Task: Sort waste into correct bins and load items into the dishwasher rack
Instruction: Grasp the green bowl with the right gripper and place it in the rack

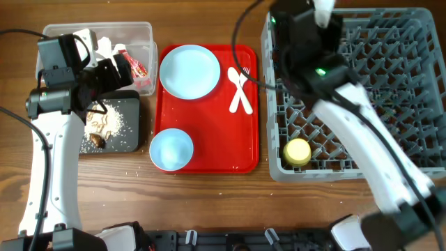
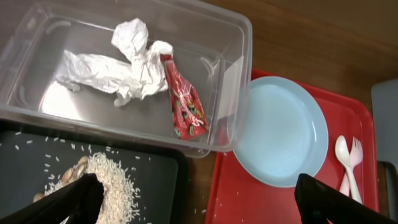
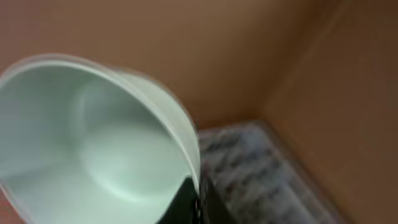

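One pale green bowl [image 3: 93, 149], its rim between the right jaws.

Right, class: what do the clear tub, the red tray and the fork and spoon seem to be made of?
Clear tub: thin see-through plastic, glossy; the table shows through it.
Red tray: probably hard moulded plastic, smooth with a slight sheen and a rounded raised rim.
Fork and spoon: likely white plastic, opaque, plain, each moulded in one piece.
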`<state>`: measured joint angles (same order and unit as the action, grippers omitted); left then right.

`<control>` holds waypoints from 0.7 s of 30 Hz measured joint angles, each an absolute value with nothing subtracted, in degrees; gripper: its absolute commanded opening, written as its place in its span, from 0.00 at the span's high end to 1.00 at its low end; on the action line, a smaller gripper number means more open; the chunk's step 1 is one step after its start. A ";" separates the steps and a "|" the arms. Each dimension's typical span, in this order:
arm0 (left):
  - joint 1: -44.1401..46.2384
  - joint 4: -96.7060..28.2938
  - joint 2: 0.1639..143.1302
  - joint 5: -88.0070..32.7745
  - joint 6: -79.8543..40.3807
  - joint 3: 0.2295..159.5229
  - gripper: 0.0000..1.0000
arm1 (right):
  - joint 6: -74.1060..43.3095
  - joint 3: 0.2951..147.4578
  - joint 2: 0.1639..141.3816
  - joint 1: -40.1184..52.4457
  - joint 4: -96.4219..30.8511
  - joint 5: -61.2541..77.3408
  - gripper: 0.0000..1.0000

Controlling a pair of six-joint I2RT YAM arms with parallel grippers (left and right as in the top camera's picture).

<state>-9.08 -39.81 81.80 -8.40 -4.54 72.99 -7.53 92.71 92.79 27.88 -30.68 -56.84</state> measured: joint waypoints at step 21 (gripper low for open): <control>-9.08 -39.90 81.82 -8.43 -4.54 72.99 0.00 | 27.92 92.29 118.13 24.01 -18.13 -63.88 0.93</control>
<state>-9.08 -39.90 81.82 -8.43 -4.54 72.99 27.92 92.29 118.13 24.01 -18.13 -63.88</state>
